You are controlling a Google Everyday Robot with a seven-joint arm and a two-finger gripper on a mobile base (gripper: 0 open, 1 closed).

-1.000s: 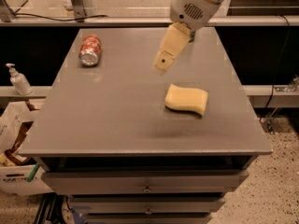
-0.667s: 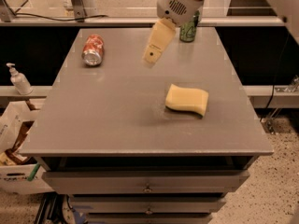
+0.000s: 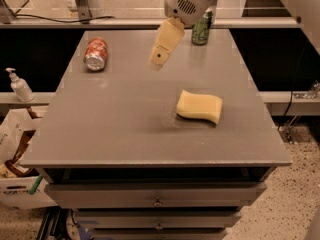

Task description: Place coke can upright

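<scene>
Hovering pincer (image 3: 162, 54) above table (image 3: 120, 134) (speckled floor (image 3: 296, 196))

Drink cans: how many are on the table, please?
2. The coke can lies on its side, far left; the green can stands at the far edge, behind the hovering gripper.

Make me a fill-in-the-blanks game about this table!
The coke can lies on its ____.
The green can stands ____.
The gripper hovers between the two cans, holding ____.
The sponge is coloured ____.
Missing words: side; upright; nothing; yellow.
</scene>
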